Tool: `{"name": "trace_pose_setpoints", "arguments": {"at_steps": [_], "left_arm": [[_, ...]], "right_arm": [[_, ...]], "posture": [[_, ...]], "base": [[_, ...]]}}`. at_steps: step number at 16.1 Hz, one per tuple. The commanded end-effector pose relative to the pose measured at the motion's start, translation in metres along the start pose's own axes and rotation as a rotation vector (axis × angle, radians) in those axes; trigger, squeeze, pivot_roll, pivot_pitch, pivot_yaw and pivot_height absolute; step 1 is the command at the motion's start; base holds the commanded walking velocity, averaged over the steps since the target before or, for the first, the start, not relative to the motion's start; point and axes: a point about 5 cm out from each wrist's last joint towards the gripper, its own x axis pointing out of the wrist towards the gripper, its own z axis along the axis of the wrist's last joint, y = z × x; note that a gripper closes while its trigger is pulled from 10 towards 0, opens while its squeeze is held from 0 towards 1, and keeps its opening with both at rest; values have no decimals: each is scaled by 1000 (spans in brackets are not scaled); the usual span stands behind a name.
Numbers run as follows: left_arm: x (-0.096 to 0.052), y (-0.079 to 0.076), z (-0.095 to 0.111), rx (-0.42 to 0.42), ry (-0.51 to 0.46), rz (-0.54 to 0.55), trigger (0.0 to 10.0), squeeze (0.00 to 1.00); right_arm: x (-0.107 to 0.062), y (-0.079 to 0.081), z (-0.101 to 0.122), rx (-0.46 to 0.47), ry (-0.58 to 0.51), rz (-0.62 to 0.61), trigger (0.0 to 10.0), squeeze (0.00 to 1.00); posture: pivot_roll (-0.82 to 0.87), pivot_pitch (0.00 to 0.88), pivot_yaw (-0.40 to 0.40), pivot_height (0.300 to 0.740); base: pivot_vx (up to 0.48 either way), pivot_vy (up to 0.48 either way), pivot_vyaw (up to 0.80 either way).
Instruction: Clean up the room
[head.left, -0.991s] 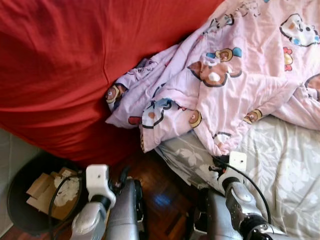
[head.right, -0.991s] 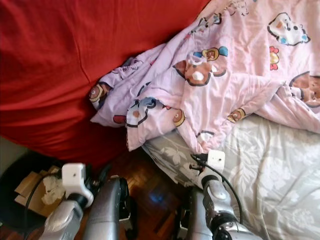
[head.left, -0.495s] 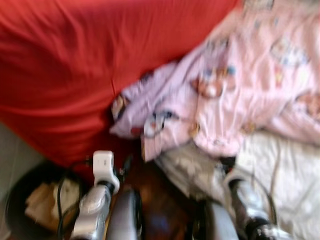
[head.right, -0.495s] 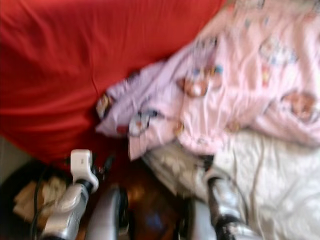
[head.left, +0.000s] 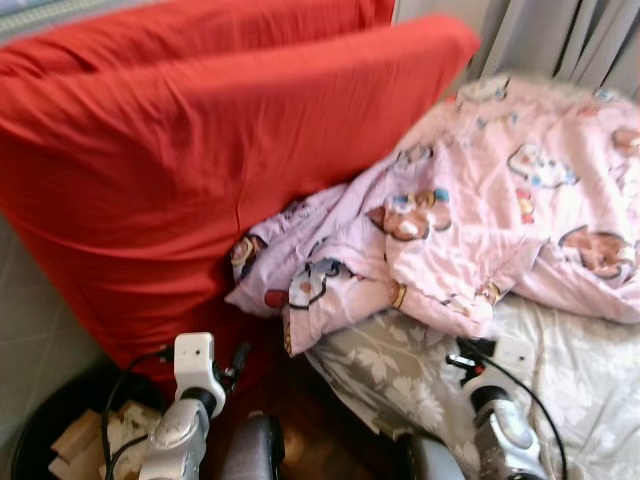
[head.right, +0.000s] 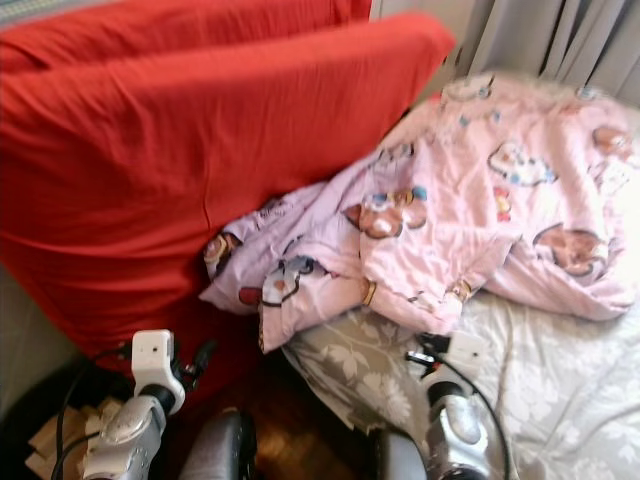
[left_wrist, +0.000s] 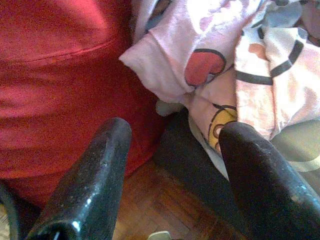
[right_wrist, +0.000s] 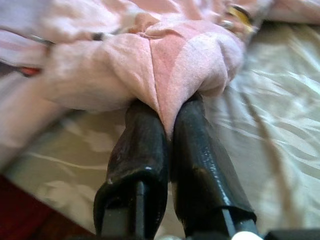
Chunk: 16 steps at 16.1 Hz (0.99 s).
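My right gripper (right_wrist: 167, 135) had its 2 black fingers (right_wrist: 137, 150) pressed together on a fold of the pink cartoon blanket (head.left: 470, 220), the cloth pinched between the tips where it bunched at the near edge of the bed. The blanket lay crumpled across the grey leaf-print sheet (head.left: 570, 370), one lilac corner spilling off the bed's near-left corner against the big red cushion (head.left: 200, 170) that leaned beside it.

My left gripper (left_wrist: 170, 165) was spread wide and held nothing, poised low over the wooden floor (left_wrist: 150, 210) just beside that hanging corner and the cushion's lower edge. A dark bin (head.left: 60, 430) with paper scraps sat at my left, near the cushion's foot.

I judged the step to be straightening the bedding. To do it well, I needed the pinch deep enough in the fold that the thin cloth would not slip out under tension. I thought the pull should run along the bed, low and even, so the sheet beneath stayed flat. The free left gripper was well placed to take the dangling corner, giving me 2 holds to spread the blanket rather than drag it in a rope.
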Motion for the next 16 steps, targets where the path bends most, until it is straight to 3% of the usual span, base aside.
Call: {"name": "trace_pose_setpoints", "arguments": {"at_steps": [1, 6, 9, 13, 16], "left_arm": [[-2, 5, -5, -11, 20, 25, 10000, 0], [2, 5, -12, -27, 50, 34, 10000, 0], [0, 4, -28, 28, 175, 19, 10000, 0], [-15, 12, -52, 32, 280, 75, 10000, 0], [-29, 14, -71, 42, 358, 107, 10000, 0]], "right_arm": [[1, 2, 4, -7, -32, 20, 10000, 0], [3, 21, 3, -16, -33, 94, 10000, 0], [6, 21, 9, -5, -63, 53, 10000, 0], [4, 14, 10, 16, -78, 13, 10000, 0], [3, 11, 9, -16, -75, 12, 10000, 0]], "posture": [[115, 3, -1, 614], [122, 0, 5, 649], [100, 0, 22, 684], [100, 0, 13, 734], [95, 0, 2, 740]], "base": [[0, 0, 0], [0, 0, 0], [0, 0, 0], [0, 0, 0], [0, 0, 0]]}}
